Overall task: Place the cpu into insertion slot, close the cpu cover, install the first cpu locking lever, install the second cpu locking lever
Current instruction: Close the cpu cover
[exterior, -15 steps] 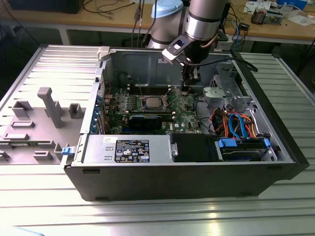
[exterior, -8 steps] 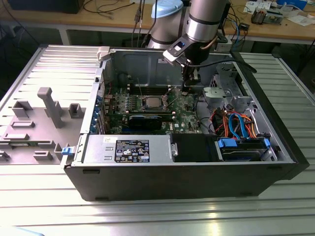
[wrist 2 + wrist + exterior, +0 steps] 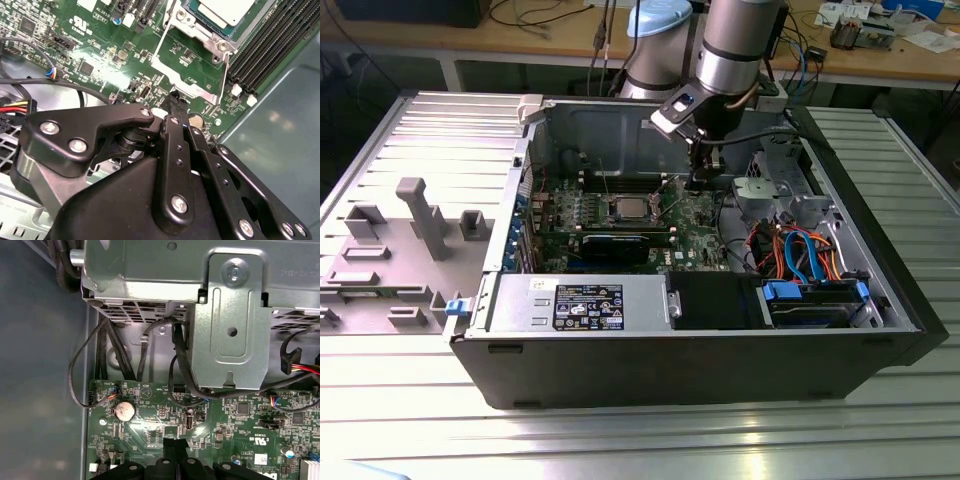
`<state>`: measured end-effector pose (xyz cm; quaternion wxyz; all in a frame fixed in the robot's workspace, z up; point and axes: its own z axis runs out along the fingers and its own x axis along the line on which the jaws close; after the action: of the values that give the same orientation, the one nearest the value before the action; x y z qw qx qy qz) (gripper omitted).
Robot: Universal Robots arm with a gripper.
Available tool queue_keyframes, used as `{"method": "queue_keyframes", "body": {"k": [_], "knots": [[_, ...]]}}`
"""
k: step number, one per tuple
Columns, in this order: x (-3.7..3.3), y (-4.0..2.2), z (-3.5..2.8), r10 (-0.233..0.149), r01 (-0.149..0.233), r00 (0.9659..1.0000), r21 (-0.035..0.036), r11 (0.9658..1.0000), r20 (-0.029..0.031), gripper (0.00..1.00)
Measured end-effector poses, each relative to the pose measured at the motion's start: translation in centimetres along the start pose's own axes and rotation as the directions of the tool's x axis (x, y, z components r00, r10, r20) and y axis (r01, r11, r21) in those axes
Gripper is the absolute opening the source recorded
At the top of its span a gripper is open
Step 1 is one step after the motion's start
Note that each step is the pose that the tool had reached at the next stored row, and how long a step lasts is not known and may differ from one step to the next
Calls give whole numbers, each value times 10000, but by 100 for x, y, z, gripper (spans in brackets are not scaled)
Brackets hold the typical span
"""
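The cpu [image 3: 628, 208] lies flat in the insertion slot [image 3: 200, 31] on the green motherboard, its silvery top [image 3: 225, 9] showing. The cpu cover [image 3: 182, 80], a thin silvery frame, stands raised off the slot on the side toward my gripper, with thin lever rods along its edges. In the exterior view my gripper [image 3: 698, 182] hangs just to the slot's right, low over the board. The second wrist view shows the black fingertips [image 3: 176, 102] pressed together and empty, right beside the cover's outer edge. My gripper [image 3: 175, 446] points at the board near a coin battery [image 3: 124, 411].
A metal drive cage [image 3: 230, 315] with black cables rises close beyond the gripper. Memory slots [image 3: 270, 45] and the case wall [image 3: 280, 130] flank the slot. A long black card [image 3: 615, 245], the power supply [image 3: 590, 305] and coloured cables [image 3: 800, 255] lie nearer the front. A grey fixture [image 3: 420, 215] sits outside the case.
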<state>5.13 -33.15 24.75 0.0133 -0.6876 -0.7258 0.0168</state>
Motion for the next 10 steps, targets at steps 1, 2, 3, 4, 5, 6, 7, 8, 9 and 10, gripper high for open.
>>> {"method": "queue_keyframes", "body": {"k": [1, 2, 3, 4, 5, 6, 7, 8, 9, 10], "knots": [[0, 1, 8, -1, 1, 10000, -2, 10000, -40, 11], [-1, 1, 15, -1, 1, 10000, -4, 10000, -60, 11], [-1, 1, 22, -1, 1, 10000, -4, 10000, -79, 11], [-3, 1, 30, -2, 1, 10000, -4, 10000, -81, 11], [-3, 1, 30, -2, 2, 10000, -3, 10000, -80, 11], [-3, 1, 31, -2, 2, 10000, -4, 10000, -82, 11], [-3, 1, 31, -2, 2, 10000, -4, 10000, -83, 11], [-2, -2, 32, -2, 2, 10000, -4, 10000, -83, 11], [-1, -16, 33, -3, 3, 10000, -5, 10000, -86, 11], [0, -37, 34, -2, 2, 10000, -5, 10000, -85, 11]]}}
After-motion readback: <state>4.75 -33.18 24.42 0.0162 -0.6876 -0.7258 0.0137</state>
